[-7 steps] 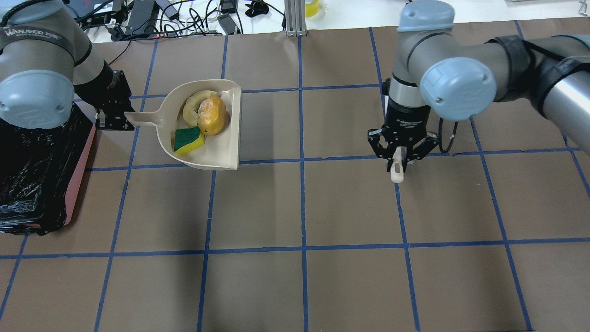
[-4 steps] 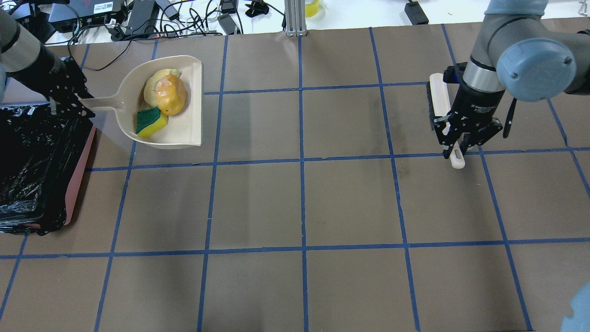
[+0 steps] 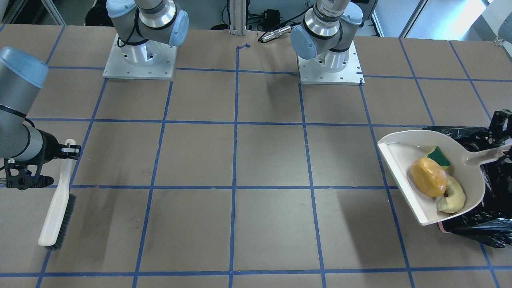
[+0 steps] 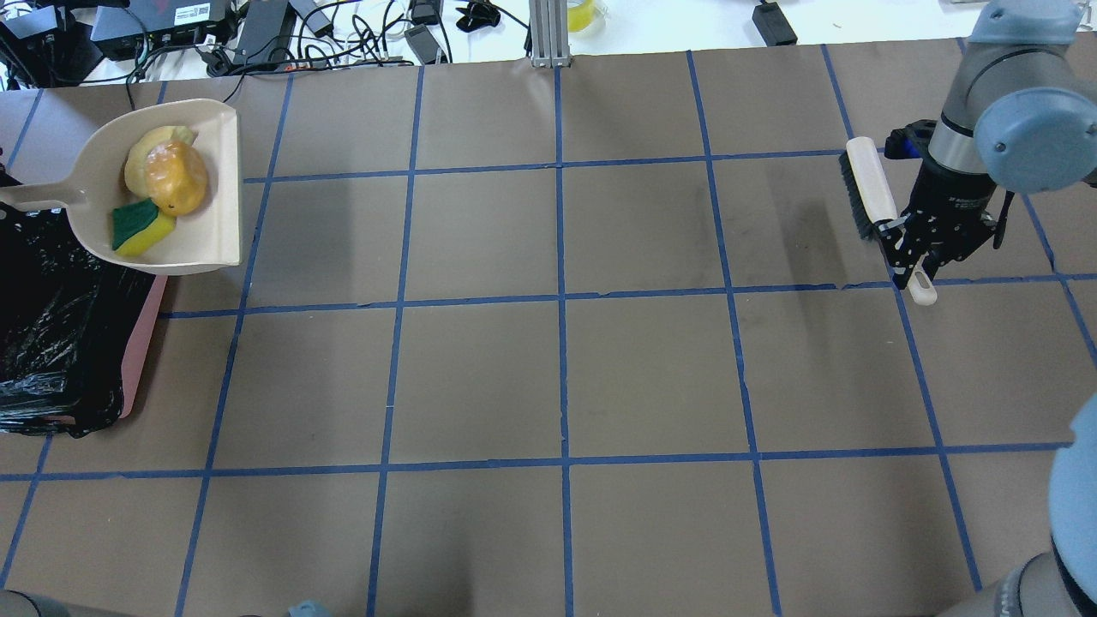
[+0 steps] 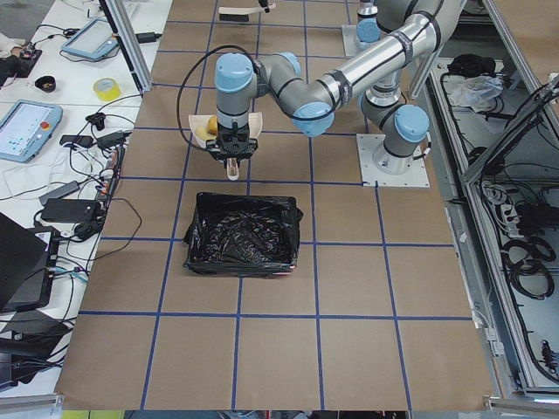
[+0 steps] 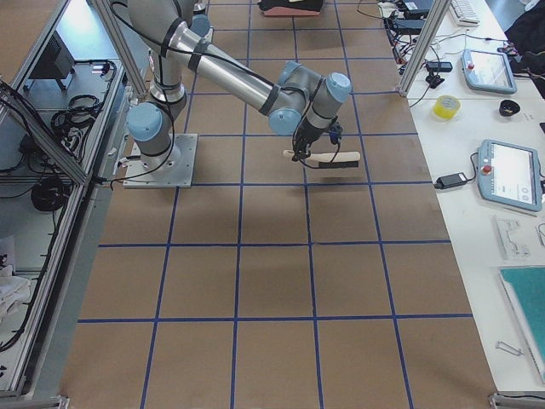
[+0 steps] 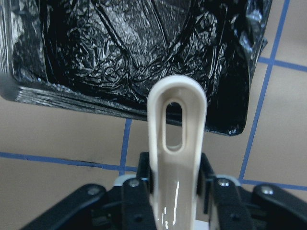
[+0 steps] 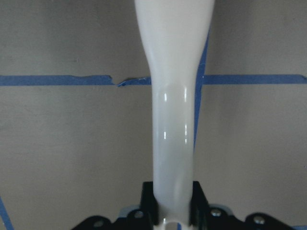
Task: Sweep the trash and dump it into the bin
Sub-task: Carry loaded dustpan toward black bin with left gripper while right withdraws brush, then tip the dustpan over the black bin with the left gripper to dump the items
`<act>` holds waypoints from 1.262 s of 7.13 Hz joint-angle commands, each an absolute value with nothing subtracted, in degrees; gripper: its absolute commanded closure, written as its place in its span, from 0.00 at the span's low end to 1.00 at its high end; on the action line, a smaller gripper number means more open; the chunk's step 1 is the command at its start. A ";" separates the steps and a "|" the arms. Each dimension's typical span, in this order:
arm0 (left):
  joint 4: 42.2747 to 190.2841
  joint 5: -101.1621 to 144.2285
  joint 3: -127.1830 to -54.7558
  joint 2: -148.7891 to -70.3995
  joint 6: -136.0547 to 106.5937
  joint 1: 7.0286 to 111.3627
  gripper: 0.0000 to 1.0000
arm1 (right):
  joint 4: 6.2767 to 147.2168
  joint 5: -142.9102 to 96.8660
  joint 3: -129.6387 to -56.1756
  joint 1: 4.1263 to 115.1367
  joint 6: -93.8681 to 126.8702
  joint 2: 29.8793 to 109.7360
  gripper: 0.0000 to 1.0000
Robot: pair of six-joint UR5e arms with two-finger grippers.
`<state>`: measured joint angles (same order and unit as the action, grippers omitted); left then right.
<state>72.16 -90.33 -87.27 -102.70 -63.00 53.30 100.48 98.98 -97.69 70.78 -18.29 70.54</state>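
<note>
My left pincer (image 7: 176, 189) is clenched on the flat, smooth handle (image 7: 176, 124) of a beige plastic dustpan (image 4: 201, 240); the handle ends in a rounded tip with an oval slot. The pan hangs just beside the bin (image 5: 240, 236), handle end pointing toward it. All the trash lies in the pan: a glossy, dimpled orange lump (image 4: 176, 177), a pale yellow crescent (image 4: 158, 137) curled behind it and touching it, and a green-topped yellow sponge wedge (image 4: 137, 230) just beside the lump. The bin is a pink rectangle (image 4: 142, 343) lined with a crinkled, shiny black bag (image 7: 134, 48).

My right pincer (image 8: 172, 203) grips the glossy white neck of a brush (image 4: 870, 188) with dark bristles, well apart from the pan. The desk (image 4: 557, 386) is matte brown, gridded with blue tape. A white label (image 4: 192, 13) beyond it is too small to read.
</note>
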 commanded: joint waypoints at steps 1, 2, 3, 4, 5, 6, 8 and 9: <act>71.98 -91.50 -82.99 -106.42 -53.75 47.49 1.00 | 102.57 99.49 -97.91 69.79 -19.51 69.00 1.00; 71.03 -91.41 -81.66 -108.26 -50.48 45.63 1.00 | 102.48 99.49 -98.00 69.70 -20.03 68.56 1.00; 69.71 -91.23 -79.91 -110.02 -47.06 43.79 1.00 | 102.57 99.58 -98.00 69.61 -20.91 67.68 1.00; 68.39 -91.40 -77.98 -111.87 -44.85 43.07 1.00 | 102.66 99.49 -97.91 69.61 -20.13 67.85 1.00; 64.38 -91.41 -76.31 -113.71 -41.43 42.28 1.00 | 102.66 99.58 -98.00 69.61 -19.87 67.33 1.00; 63.03 -91.23 -75.07 -115.30 -40.09 41.67 1.00 | 102.66 99.58 -98.00 69.61 -19.78 67.24 1.00; 62.06 -90.19 -73.75 -117.85 -36.67 40.27 1.00 | 102.74 99.49 -98.00 69.61 -19.25 67.06 0.99; 57.35 -89.39 -73.57 -119.43 -35.26 39.91 1.00 | 102.74 99.49 -97.91 69.61 -19.25 66.71 0.98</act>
<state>61.29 -90.33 -74.07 -117.58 -37.21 40.61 102.71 99.52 -97.98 69.61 -19.43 67.02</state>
